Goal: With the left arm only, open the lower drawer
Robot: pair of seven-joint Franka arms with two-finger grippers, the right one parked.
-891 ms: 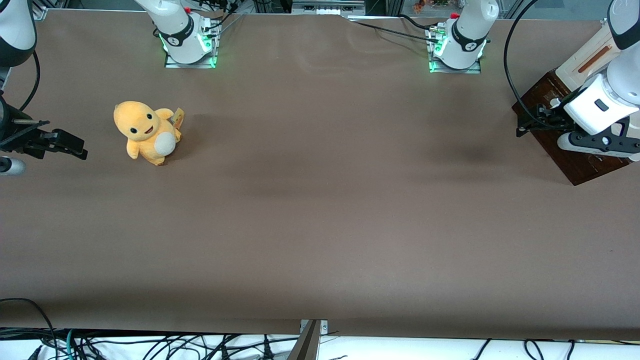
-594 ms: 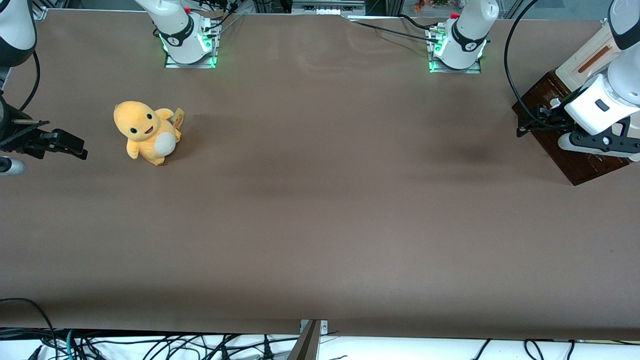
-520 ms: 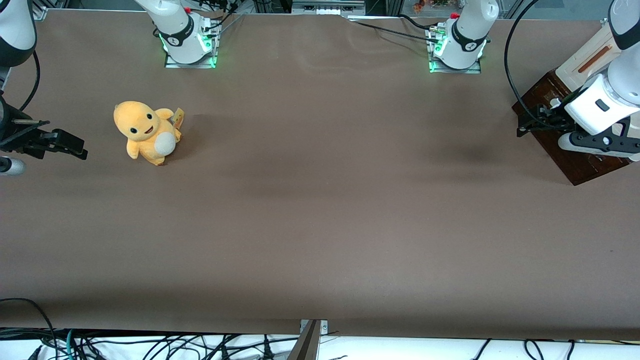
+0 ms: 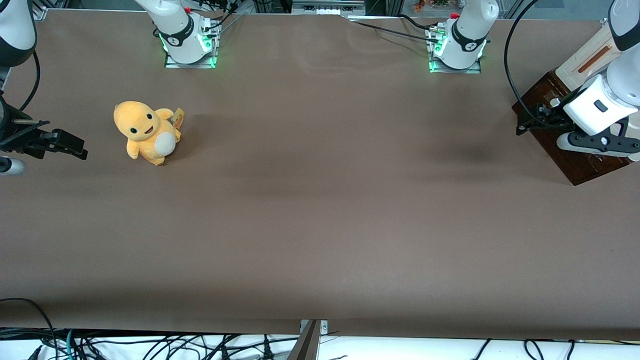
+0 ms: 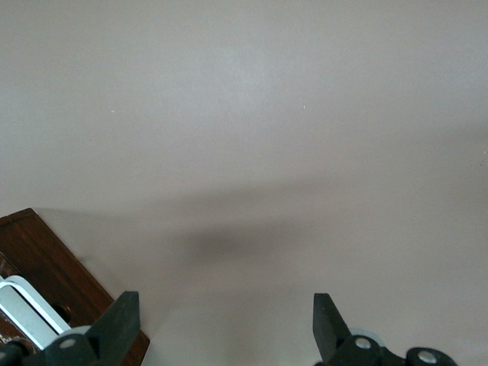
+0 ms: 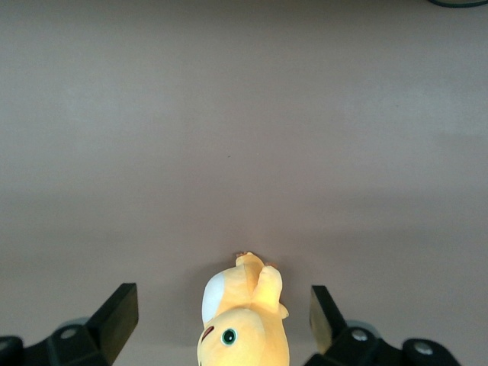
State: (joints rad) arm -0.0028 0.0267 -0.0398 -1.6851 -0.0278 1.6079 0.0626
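- The brown table (image 4: pixel 320 210) carries little: a yellow plush toy (image 4: pixel 146 132) sits toward the parked arm's end, well apart from my work.
- The lower drawer (image 4: pixel 575 160) lies at the working arm's end, its dark front showing under my left arm (image 4: pixel 607 100).
- My gripper (image 5: pixel 221 320) hovers high above the table, its 2 fingers spread wide with only bare table between them.
- In the wrist view the bar handle (image 5: pixel 27 316) sits off to 1 side of the jaws, its long axis slanted, so I judge I must shift sideways over it first.
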